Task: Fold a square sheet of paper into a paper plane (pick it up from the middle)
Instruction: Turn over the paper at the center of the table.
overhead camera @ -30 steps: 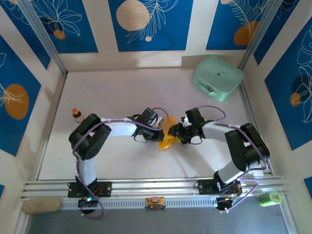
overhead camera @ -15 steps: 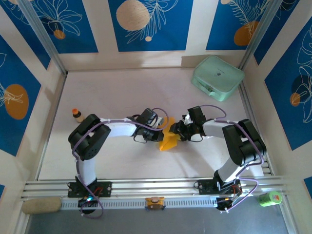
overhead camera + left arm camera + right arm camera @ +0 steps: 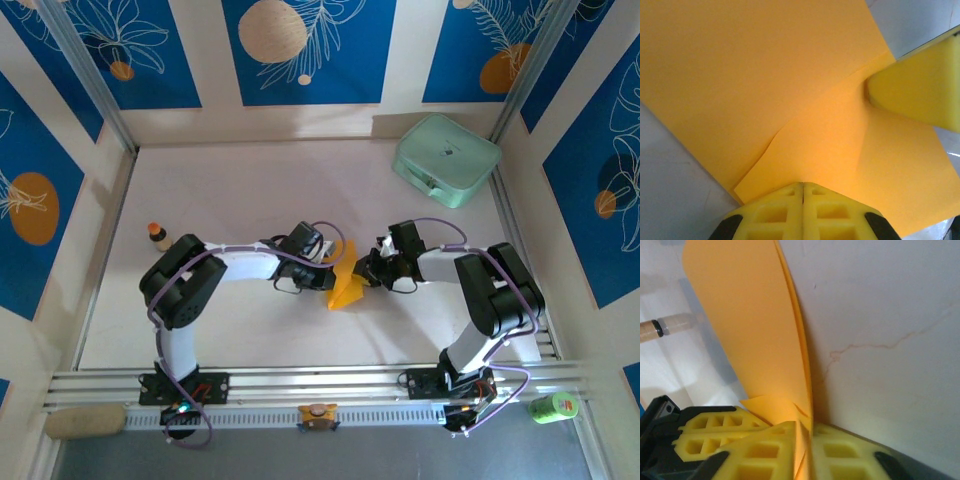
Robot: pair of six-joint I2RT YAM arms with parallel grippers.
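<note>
The square sheet of paper (image 3: pixel 347 290), orange-yellow and folded into layers, sits mid-table between both arms. My right gripper (image 3: pixel 363 272) comes at it from the right. In the right wrist view the folded paper (image 3: pixel 755 325) stands edge-on and runs down between the shut jaws of that gripper (image 3: pixel 805 427). My left gripper (image 3: pixel 331 276) reaches in from the left. In the left wrist view its jaws (image 3: pixel 802 186) are shut tight together, tips against the face of the paper (image 3: pixel 765 75), with a fold edge just ahead. A right finger (image 3: pixel 915 90) pinches the paper's far side.
A mint-green rounded case (image 3: pixel 445 160) lies at the back right corner. A small brown orange-capped bottle (image 3: pixel 158 236) stands near the left wall. The aluminium rail (image 3: pixel 320 385) runs along the near edge behind the arm bases.
The right gripper has slid a little toward the back and closed its jaws on the paper. The paper now stands more upright. The left arm has stayed put, jaws shut.
</note>
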